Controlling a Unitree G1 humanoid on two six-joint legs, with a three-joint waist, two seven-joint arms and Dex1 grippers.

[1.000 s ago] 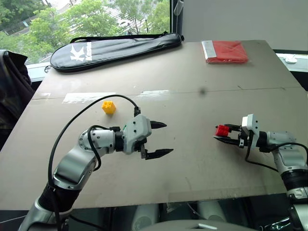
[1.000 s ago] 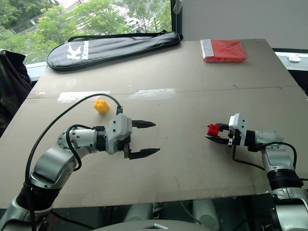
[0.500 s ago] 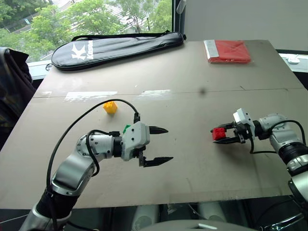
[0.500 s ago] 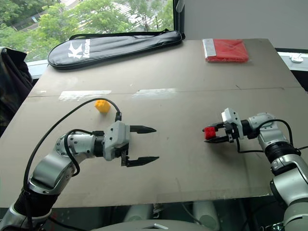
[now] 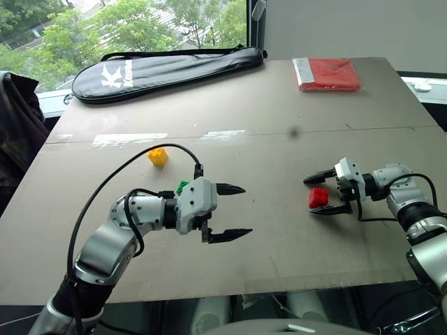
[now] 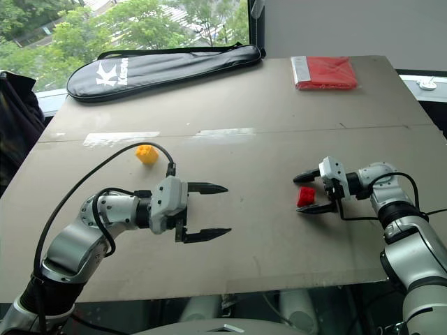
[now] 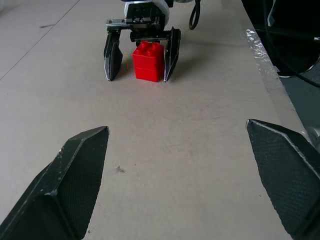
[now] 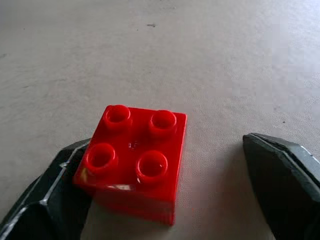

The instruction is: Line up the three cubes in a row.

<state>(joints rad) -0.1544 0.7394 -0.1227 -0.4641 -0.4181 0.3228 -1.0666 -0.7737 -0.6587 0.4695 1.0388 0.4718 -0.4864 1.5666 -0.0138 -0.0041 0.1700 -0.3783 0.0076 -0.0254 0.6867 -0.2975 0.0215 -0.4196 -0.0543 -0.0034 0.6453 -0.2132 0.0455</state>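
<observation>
A: What is the right gripper [image 5: 323, 192] doing?

B: Its jaws are standing wide apart around the red cube [image 5: 318, 197], which is sitting studs-up on the table [image 5: 279, 105]. In the right wrist view one finger [image 8: 45, 200] is lying against the cube's side while the other is standing clear, so nothing is clamped.

A: And the left gripper [image 5: 230, 211]?

B: It is hovering fully spread and empty, pointing across the table toward the red cube. The green cube [image 5: 182, 187] is peeking out just behind its housing, and the yellow cube [image 5: 158, 155] is lying near it, farther up the table.

A: Is the row forming yet?

B: Not by my reading. The yellow and green cubes are sitting near each other on the left, while the red cube is resting well apart on the right.

A: How should the release be finished?

B: The right gripper should be backing straight out along its own fingers, so the finger touching the cube is not dragging or twisting it. Lifting slightly before any sideways motion is advisable. If the red cube is meant to anchor the row, the other two should be brought to it with faces square.
</observation>
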